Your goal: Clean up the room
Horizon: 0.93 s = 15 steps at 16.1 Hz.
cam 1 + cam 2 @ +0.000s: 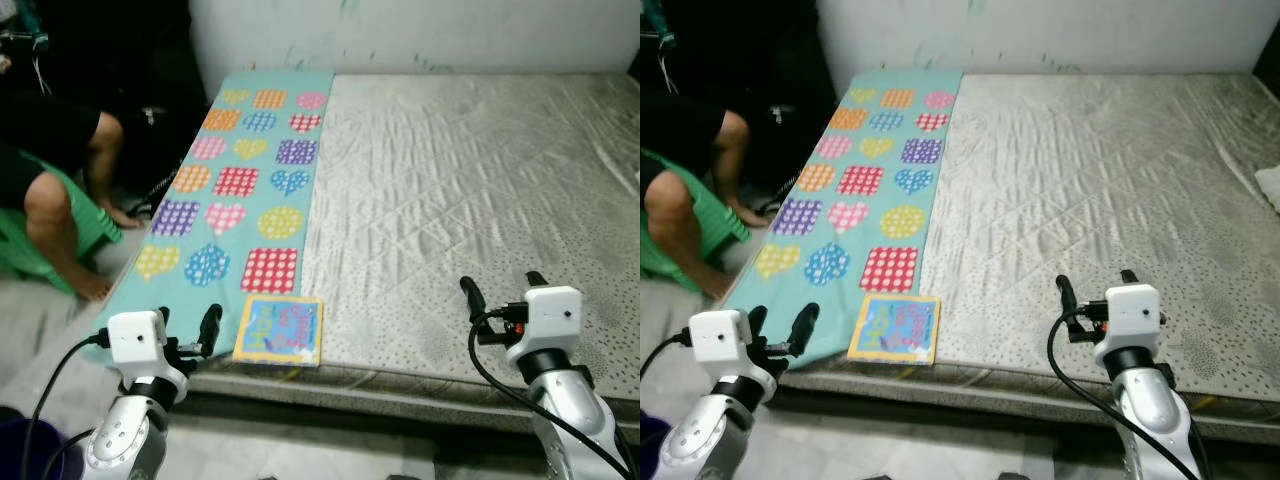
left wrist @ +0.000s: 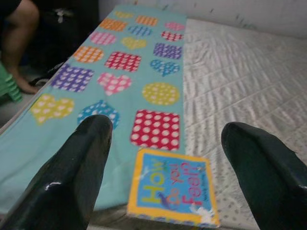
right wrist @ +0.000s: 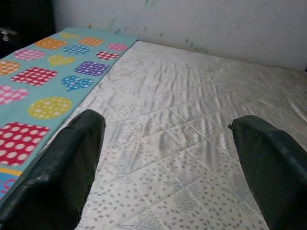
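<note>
1 seated person, cropped above knees.

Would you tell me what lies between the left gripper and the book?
Nothing: the left wrist view shows only bare teal blanket between the open left gripper and the book.

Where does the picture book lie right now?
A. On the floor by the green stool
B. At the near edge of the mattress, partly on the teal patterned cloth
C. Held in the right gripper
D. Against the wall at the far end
B: the picture book lies flat at the near edge of the mattress, overlapping the teal patterned cloth, ahead of the open left gripper.
</note>
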Motion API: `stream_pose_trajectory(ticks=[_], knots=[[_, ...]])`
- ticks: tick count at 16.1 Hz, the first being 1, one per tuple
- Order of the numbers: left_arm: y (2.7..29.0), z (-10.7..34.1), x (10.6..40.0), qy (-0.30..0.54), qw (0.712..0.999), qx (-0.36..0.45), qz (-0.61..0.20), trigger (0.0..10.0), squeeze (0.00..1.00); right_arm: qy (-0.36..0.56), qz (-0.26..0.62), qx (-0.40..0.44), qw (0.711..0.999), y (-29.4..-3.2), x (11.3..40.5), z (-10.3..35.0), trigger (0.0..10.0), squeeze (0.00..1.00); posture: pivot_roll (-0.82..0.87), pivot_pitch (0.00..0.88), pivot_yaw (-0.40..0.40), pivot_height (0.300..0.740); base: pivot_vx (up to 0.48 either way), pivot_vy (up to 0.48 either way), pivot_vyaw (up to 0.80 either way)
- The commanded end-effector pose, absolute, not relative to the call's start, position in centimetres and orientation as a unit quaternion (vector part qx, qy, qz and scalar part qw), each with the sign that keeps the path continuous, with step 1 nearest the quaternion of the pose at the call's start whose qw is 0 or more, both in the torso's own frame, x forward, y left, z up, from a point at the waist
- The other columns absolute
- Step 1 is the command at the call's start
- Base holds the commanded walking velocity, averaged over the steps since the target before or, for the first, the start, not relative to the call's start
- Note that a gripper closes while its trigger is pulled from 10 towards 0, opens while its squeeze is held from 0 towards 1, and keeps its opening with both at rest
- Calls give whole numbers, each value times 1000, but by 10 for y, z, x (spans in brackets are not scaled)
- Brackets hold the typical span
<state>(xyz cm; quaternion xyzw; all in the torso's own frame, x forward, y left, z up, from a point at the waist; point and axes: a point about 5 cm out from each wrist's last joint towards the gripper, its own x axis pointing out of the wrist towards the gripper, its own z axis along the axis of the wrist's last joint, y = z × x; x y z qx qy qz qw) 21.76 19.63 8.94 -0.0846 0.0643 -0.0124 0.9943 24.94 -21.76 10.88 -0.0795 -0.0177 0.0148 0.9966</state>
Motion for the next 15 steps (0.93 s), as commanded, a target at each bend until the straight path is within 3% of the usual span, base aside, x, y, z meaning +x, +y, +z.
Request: stream_pose_trajectory(ticks=[1,8,15], knots=[[198,93,217,58,995,-83,-12,10000,0,-25,19,-84,996,-217,250,112,10000,0,-169,112,64,740,311,0,0],[198,93,219,59,995,-79,-19,10000,0,-29,21,-78,996,-211,250,111,10000,0,-161,106,75,740,324,0,0],[197,93,226,60,995,-78,-18,10000,0,-34,21,-76,996,-208,255,110,10000,0,-160,82,78,740,0,0,0]])
